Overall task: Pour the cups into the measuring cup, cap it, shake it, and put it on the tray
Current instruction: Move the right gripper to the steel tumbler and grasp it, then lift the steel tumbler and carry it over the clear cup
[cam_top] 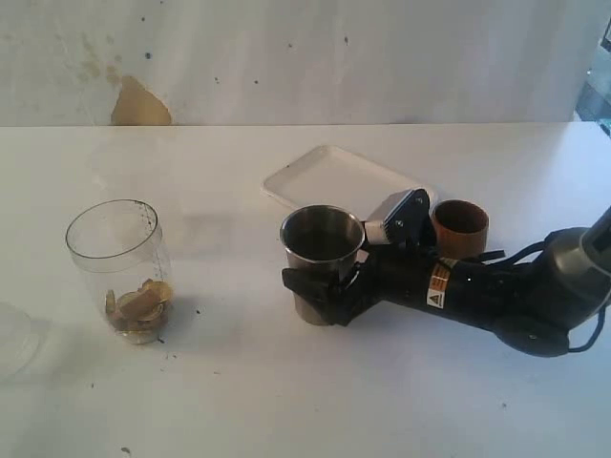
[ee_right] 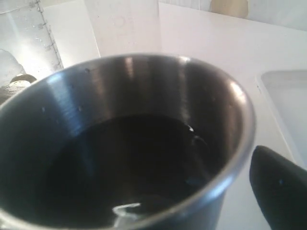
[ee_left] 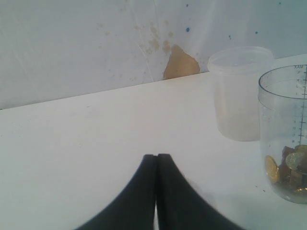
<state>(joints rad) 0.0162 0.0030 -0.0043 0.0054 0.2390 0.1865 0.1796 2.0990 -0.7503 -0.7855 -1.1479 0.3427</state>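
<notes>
The clear measuring cup (cam_top: 119,272) stands at the left with coins and brown bits in its bottom; the left wrist view shows it too (ee_left: 285,139). The steel tumbler (cam_top: 322,250) stands upright on the table mid-scene. My right gripper (cam_top: 313,292) lies low with its jaws wide on either side of the tumbler's lower part. In the right wrist view one finger (ee_right: 278,189) stands apart from the tumbler (ee_right: 120,143), with table showing between. The brown wooden cup (cam_top: 460,227) stands behind the right arm. My left gripper (ee_left: 156,157) is shut and empty above bare table.
The white tray (cam_top: 325,172) lies behind the tumbler, toward the wall. A frosted plastic cup (ee_left: 240,93) stands next to the measuring cup, and it shows faintly behind that cup in the exterior view. The wall behind has a brown patch (cam_top: 139,105).
</notes>
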